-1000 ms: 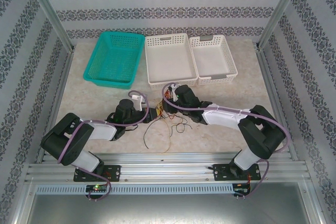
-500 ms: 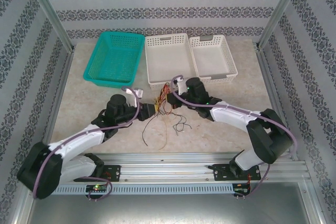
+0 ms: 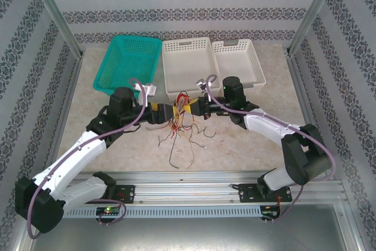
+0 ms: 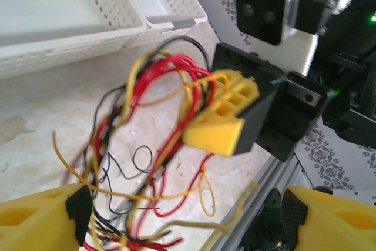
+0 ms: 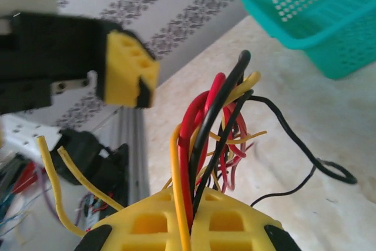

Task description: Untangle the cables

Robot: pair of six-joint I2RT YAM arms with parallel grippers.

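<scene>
Red, yellow, black cables [image 3: 179, 117]: one tangle hanging just in front of the white basket [image 3: 185, 41], held up so strands dangle apart.
Right gripper [image 3: 191, 109]: clamped on your bundle, anchoring it.
Left gripper [image 3: 166, 112]: spread wide, free for you to pick one strand.

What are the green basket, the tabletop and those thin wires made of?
Green basket: looks like moulded plastic, matte, with perforated walls. Tabletop: marble-patterned, slightly glossy; stone or laminate, unclear. Wires: smooth coloured plastic insulation, it seems; they bend freely.
</scene>
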